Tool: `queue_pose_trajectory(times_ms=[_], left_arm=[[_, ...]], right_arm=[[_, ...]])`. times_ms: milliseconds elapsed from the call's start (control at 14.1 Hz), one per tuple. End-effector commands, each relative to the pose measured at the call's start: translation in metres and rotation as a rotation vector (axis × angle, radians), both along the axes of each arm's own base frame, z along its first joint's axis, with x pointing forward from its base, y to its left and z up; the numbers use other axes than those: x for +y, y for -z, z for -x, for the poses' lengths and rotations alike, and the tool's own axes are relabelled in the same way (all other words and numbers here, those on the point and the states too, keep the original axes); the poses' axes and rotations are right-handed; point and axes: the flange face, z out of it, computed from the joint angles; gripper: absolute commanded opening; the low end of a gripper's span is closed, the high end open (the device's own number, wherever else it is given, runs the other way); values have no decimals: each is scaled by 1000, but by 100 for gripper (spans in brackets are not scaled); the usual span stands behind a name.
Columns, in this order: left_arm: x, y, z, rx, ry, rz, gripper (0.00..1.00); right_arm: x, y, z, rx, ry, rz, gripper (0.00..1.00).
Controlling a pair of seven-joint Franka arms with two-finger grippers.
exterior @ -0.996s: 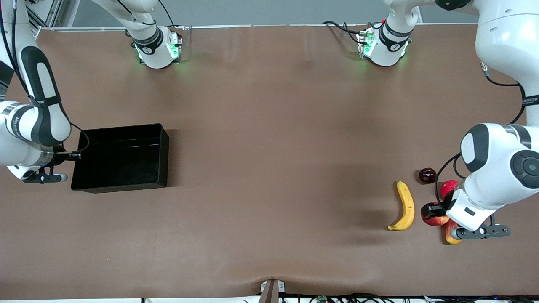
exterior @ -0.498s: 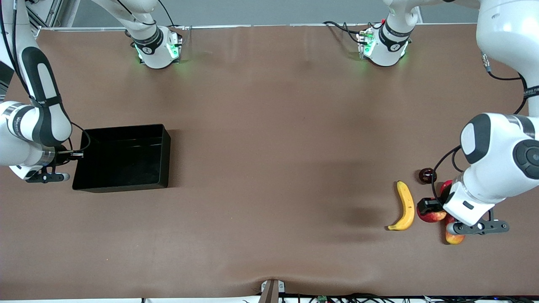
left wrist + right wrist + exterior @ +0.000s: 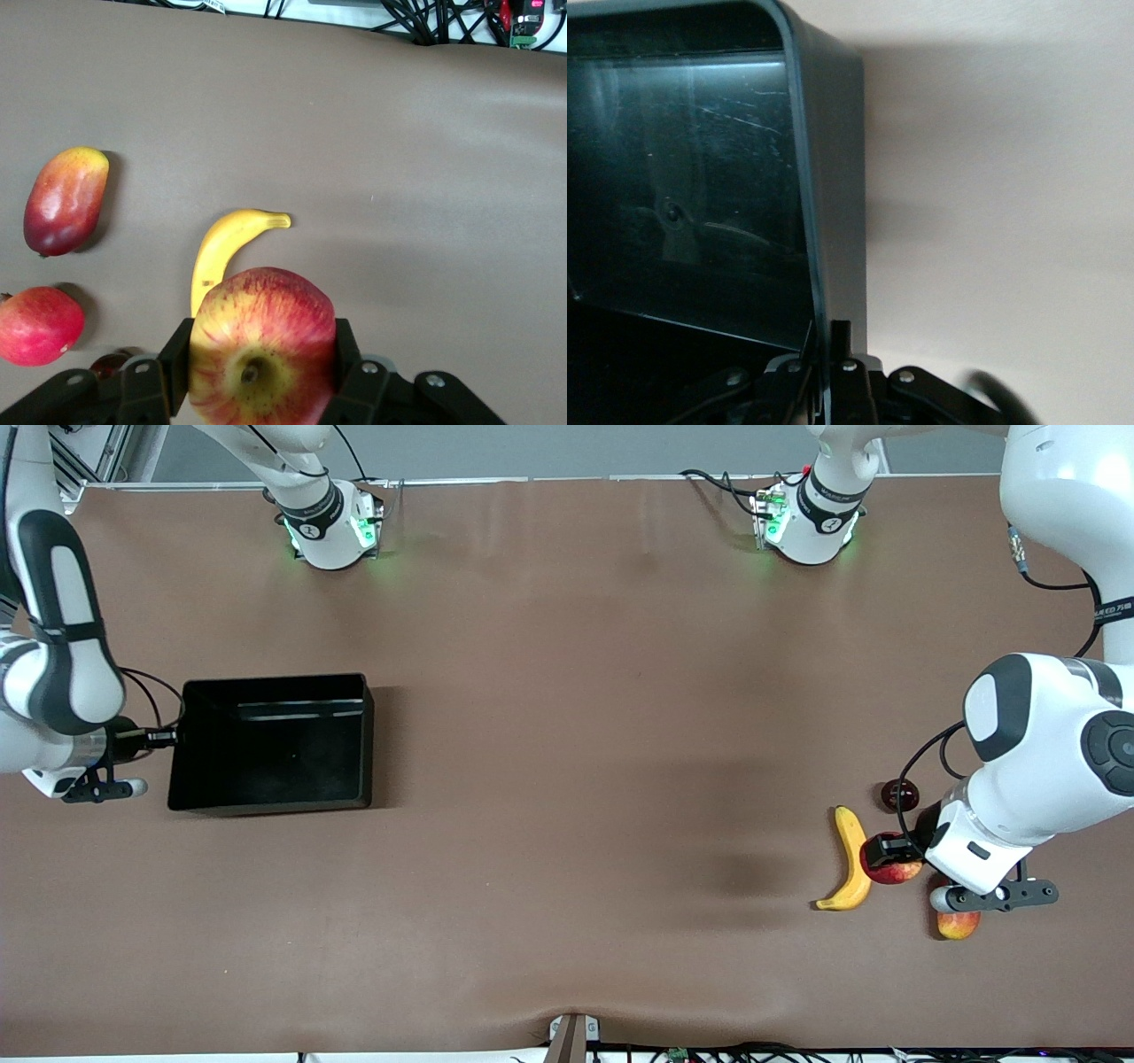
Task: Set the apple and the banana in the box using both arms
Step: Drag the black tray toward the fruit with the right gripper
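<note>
- The left hand [image 3: 262, 376] grasps the apple [image 3: 262, 345] between its two fingers, well above the bench [image 3: 567, 779], at the left arm's end.
- The banana [image 3: 850, 861] lies on the bench below the apple.
- The right hand [image 3: 828, 376] is clenched on the wall of the box [image 3: 270, 744], at the right arm's end.
- A mango-like fruit [image 3: 64, 200] and a plain red fruit [image 3: 37, 325] lie near the banana.

Brown matte tabletop [image 3: 567, 735], pale grey wall above, cables [image 3: 709, 1054] along the lower edge
</note>
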Motion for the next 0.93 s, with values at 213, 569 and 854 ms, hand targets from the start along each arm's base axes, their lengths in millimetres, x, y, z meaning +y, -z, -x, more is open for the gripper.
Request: queue_pose_trajectory(times_ms=[213,569,854], left_arm=[[-4,-6,3,7,-53,18,0],[-8,-6,3,5,-47,13,0],[-7,-4,4,7,-55,7,0]], right_arm=[[46,-73,-2,8,-74,-75,0],[134,-98,-9,27,-15,-39,0],[216,-101,-14,49,97,-68,0]])
